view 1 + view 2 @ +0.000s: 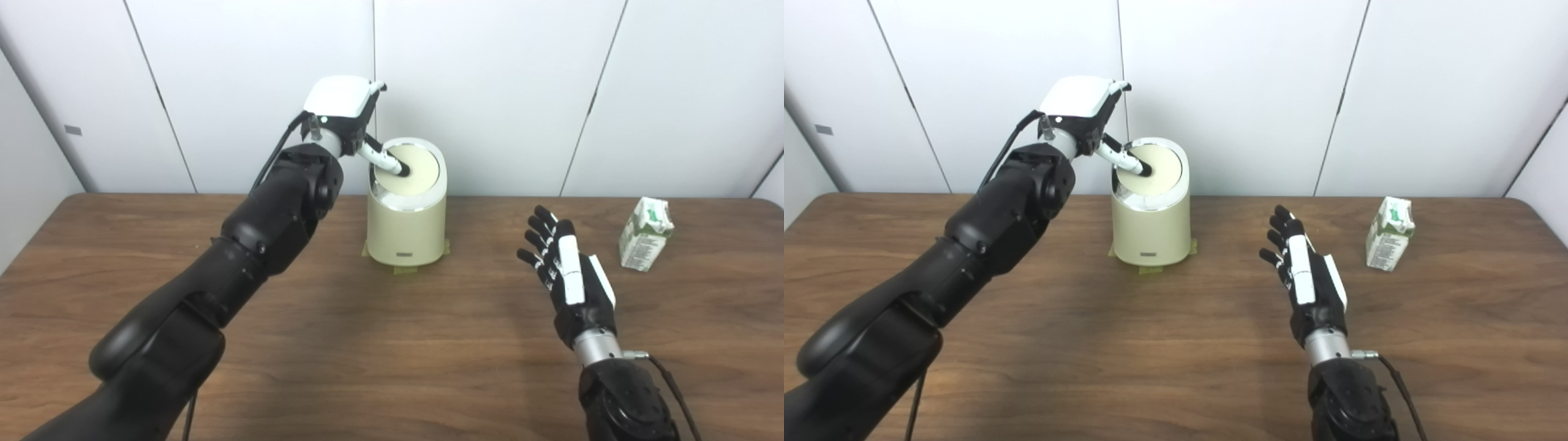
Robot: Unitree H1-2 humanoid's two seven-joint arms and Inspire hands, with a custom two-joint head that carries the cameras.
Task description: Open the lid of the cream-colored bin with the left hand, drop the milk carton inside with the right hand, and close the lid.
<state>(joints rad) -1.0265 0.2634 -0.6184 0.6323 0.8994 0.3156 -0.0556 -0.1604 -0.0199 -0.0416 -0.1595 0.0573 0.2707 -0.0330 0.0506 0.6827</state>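
The left robot hand (343, 113) hung above the bin's (406, 229) back-left rim, one finger (387, 163) stretched down onto the lid (411, 170), which lay flat and shut; whether its other fingers were curled I could not tell. The bin stood at the tabletop's (392, 367) far middle. Right of it, the right robot hand (566, 272) hovered open and empty, fingers spread and pointing away. The carton (645, 234) stood upright farther right, well apart from the bin and nearer that right hand, which would probably need to swing rightward and slightly forward to reach it.
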